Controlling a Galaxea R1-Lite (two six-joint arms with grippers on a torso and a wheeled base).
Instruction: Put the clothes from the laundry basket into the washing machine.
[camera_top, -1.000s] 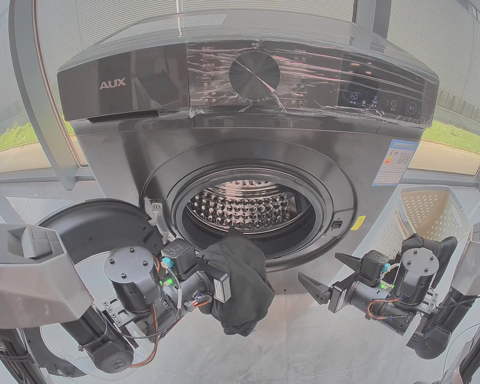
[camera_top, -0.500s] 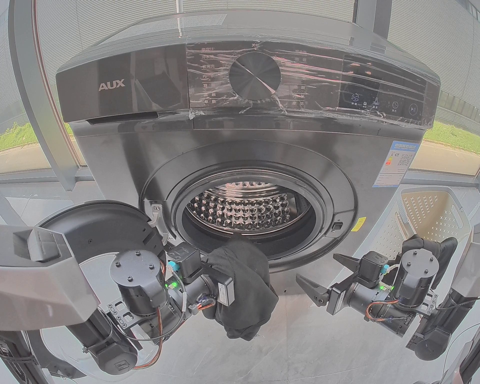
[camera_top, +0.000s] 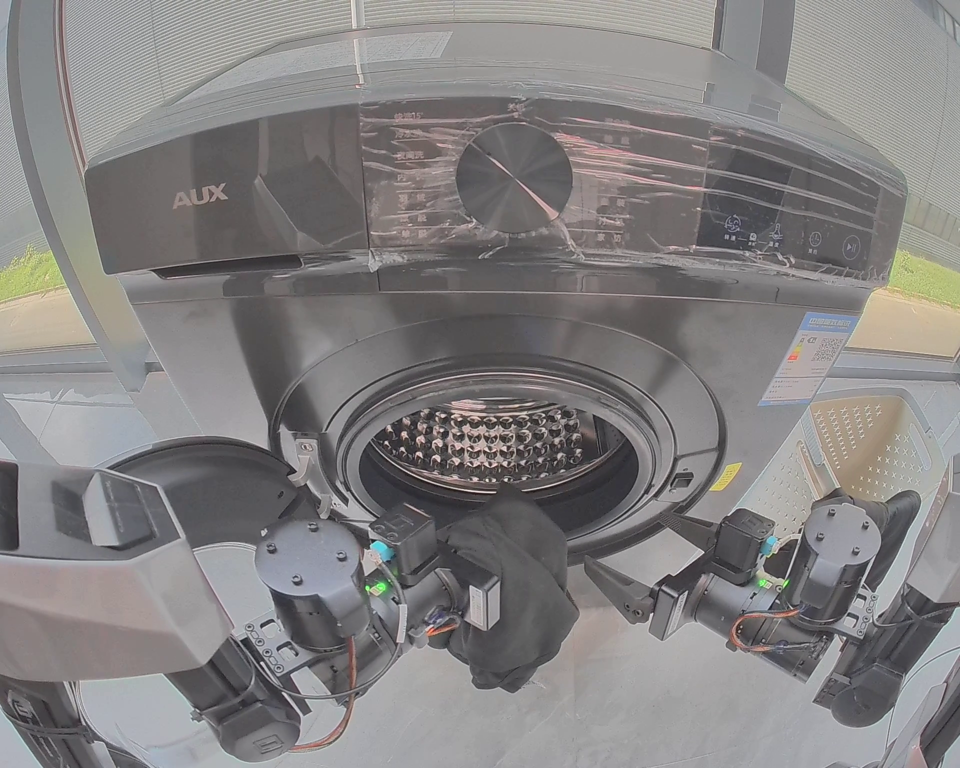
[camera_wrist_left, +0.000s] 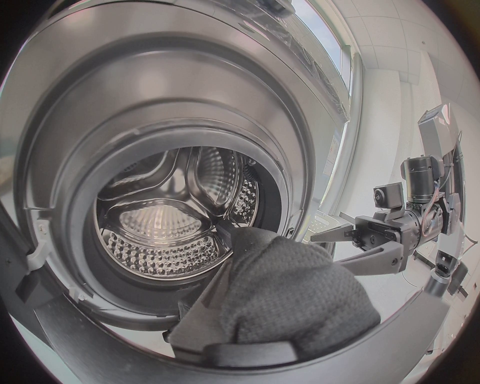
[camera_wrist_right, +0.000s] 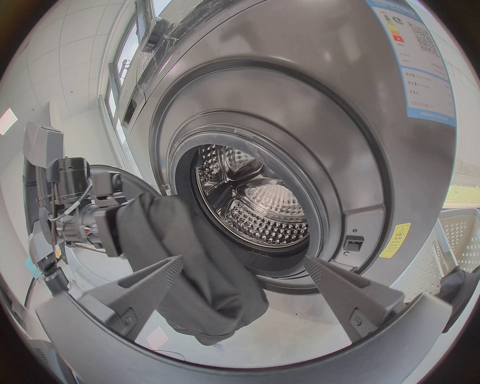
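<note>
Left gripper (camera_top: 497, 598) is clenched on one black garment (camera_top: 525, 590), and the cloth covers its fingers almost fully. The garment sits bunched over the tip of this claw and hangs down below it in a loose fold. Its upper edge reaches the lower lip of the drum opening (camera_top: 490, 445), which is just ahead of the claw; I cannot tell if cloth and lip touch. From the left wrist view the fabric looks like a coarse dark knit, matte and thick.

I count two dark garments: the one in the claw, and a second dark garment (camera_top: 893, 503) lying in the single white laundry basket (camera_top: 870, 430), well apart from the left claw, on its right side. There is one washing machine (camera_top: 500, 320), grey, directly in front of the claw, with its round door (camera_top: 200, 480) swung open beside the claw on the left. Right gripper (camera_top: 625, 541) hangs to the right of the garment, near it, with the two fingers spread and nothing between them.
</note>
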